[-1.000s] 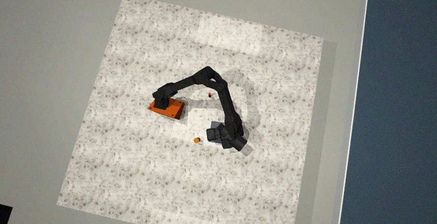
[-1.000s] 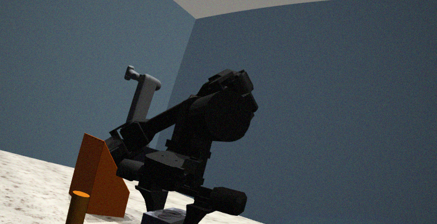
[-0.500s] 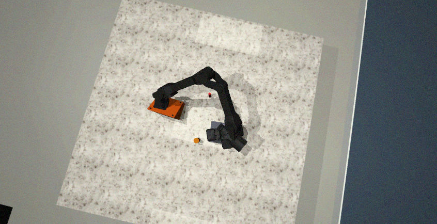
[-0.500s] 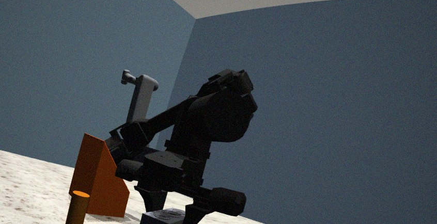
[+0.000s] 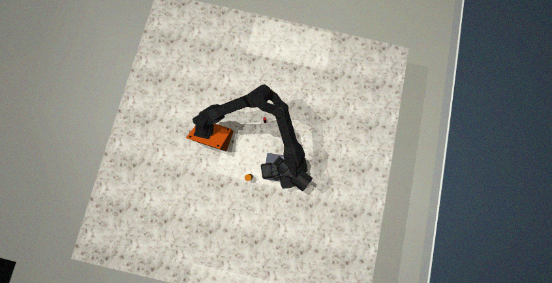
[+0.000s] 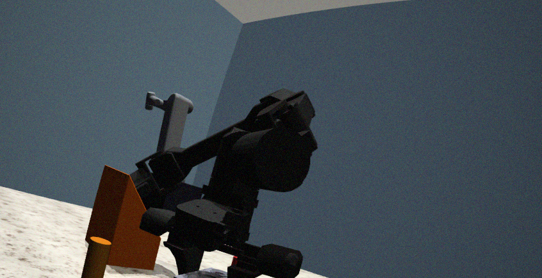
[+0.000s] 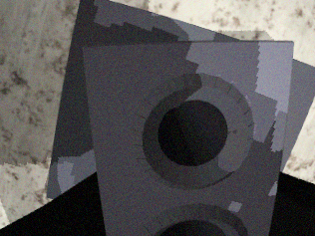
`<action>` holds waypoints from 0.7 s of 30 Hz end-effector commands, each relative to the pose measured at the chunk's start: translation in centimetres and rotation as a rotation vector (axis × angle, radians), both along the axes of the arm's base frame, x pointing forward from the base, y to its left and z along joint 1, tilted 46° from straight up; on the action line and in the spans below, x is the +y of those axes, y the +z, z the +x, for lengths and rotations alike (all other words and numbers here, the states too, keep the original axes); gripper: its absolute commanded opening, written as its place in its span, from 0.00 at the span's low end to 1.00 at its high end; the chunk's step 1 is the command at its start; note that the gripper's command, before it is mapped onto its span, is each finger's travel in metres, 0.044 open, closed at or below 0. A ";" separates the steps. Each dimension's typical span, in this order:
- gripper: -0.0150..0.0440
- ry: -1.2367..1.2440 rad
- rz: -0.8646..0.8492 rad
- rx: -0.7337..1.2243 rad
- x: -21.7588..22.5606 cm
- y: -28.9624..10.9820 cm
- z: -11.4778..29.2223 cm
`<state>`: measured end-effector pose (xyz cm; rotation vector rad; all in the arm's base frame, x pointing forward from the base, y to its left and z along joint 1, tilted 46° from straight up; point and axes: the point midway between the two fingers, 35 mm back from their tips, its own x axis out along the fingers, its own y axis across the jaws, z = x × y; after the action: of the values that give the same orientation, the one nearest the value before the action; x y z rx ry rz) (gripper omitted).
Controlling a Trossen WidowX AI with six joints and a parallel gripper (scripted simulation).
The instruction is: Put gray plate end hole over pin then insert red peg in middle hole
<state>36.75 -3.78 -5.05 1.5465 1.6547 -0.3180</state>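
Note:
My gripper (image 5: 270,170) is shut on the gray plate (image 7: 126,158) (image 6: 198,274) and holds it low over the darker gray base (image 7: 69,138) (image 5: 271,156). The plate sits turned a little against the base's outline. The base's pin is hidden under the plate. The small red peg (image 5: 264,119) (image 6: 234,260) stands upright on the mat behind the arm's forearm.
An orange cylinder (image 5: 248,177) (image 6: 96,255) stands just left of the gripper. An orange block (image 5: 216,136) (image 6: 117,215) lies under the arm's mount. The speckled mat (image 5: 173,204) covers the working area on a gray floor.

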 end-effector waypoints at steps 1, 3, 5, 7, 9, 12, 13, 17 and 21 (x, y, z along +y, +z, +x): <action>0.25 -0.006 0.004 0.004 0.2 -0.3 -0.1; 0.25 -0.006 0.004 0.004 0.4 -0.4 0.0; 0.25 -0.006 0.004 0.004 0.6 -0.6 0.0; 0.25 -0.006 0.005 0.004 0.8 -0.8 0.0; 0.25 -0.006 0.005 0.004 1.0 -1.1 0.1; 0.25 -0.006 0.005 0.004 1.4 -1.4 0.1; 0.25 -0.006 0.005 0.004 1.5 -1.5 0.1; 0.25 -0.006 0.006 0.004 1.9 -1.9 0.2; 0.25 -0.001 0.001 -0.001 1.6 -1.6 0.3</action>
<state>36.96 -2.09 -6.71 1.5486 1.6559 -0.3191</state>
